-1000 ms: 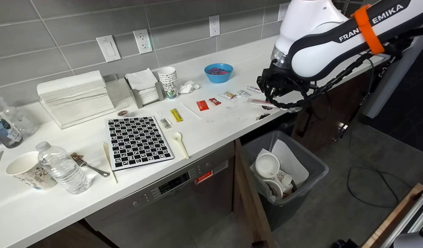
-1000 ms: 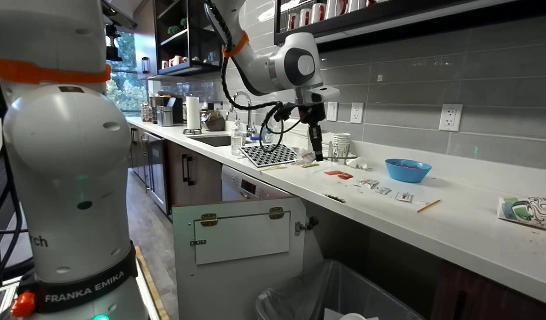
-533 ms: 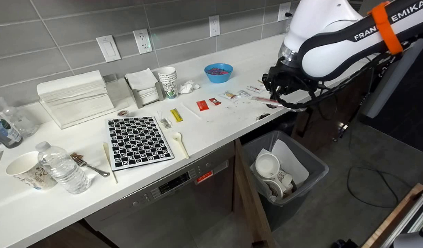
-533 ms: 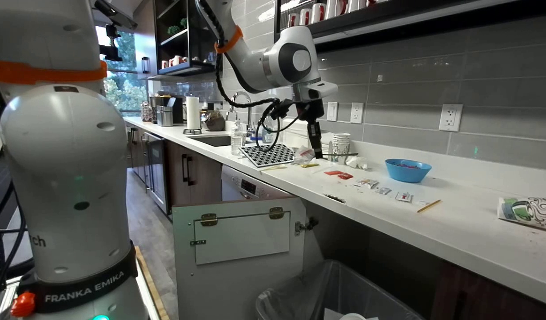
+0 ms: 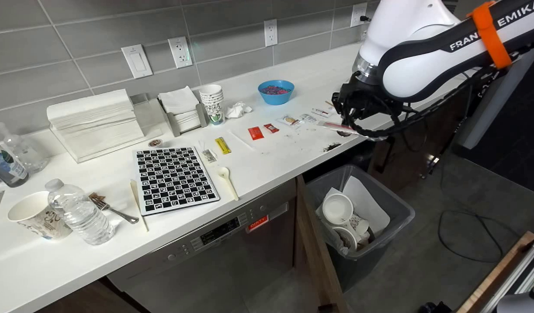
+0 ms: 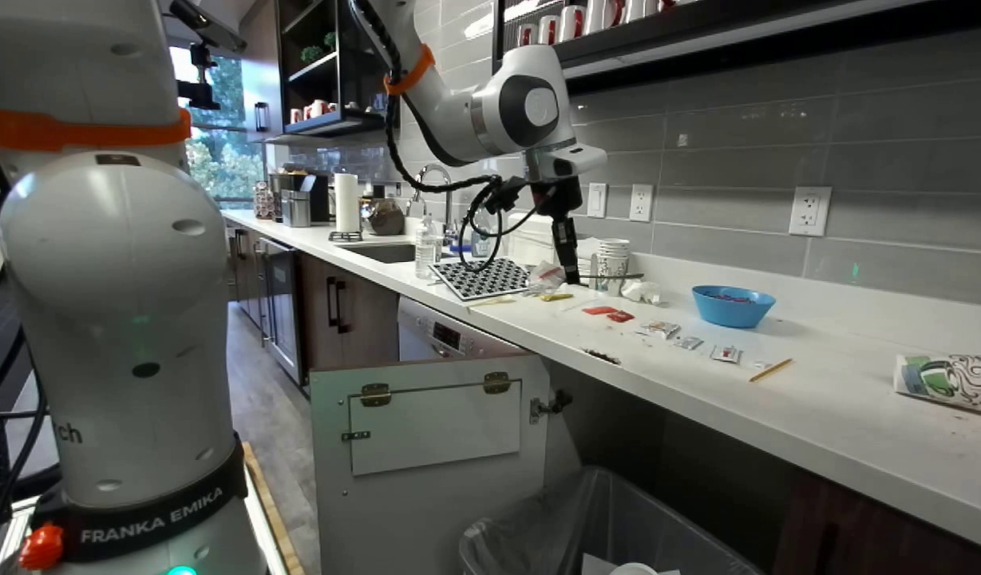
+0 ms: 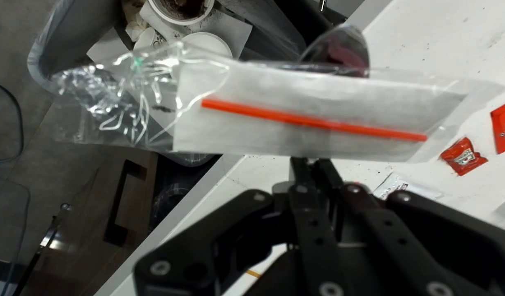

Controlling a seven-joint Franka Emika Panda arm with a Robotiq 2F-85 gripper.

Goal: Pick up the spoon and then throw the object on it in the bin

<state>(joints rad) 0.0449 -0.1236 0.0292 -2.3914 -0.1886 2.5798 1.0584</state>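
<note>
Holds arm [image 5: 408,78] bent in both exterior views, angles wrist [image 6: 566,164] downward, points gripper [image 7: 312,162] steeply down with a slight tilt, and has fingers [image 7: 303,201] pressed close together at the tips.

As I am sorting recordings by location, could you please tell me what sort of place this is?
It is a kitchen, probably a shared one such as an office's: there are a dishwasher with a red DIRTY label, a sink and stacked paper cups.
</note>
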